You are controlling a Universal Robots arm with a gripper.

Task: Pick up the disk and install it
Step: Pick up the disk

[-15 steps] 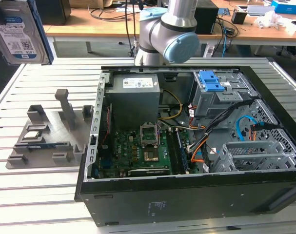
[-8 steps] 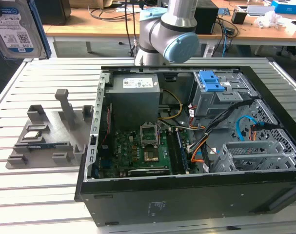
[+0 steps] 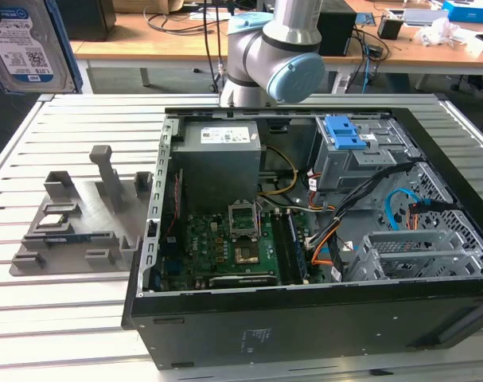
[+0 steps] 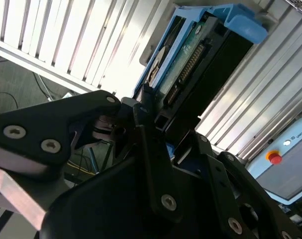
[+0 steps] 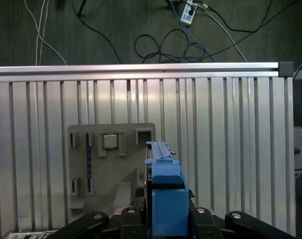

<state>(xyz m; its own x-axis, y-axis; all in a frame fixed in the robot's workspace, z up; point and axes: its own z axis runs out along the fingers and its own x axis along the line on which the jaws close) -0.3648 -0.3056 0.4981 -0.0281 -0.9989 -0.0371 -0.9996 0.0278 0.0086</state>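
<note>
Pincer (image 4: pixel 158 127) clenched on disk (image 4: pixel 190 59); disk held edge-on, raised above grey fixture (image 5: pixel 108 169) on slatted table (image 5: pixel 230 139).

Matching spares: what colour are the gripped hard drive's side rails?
Blue, on the silver hard drive, clearest in the first wrist view.

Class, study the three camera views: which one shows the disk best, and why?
The exterior view: the disk turns its labelled face to the camera, though the frame edge crops it. The second wrist view shows its connector end and blue rails clamped in the hand. The first wrist view shows the disk edge-on.
</note>
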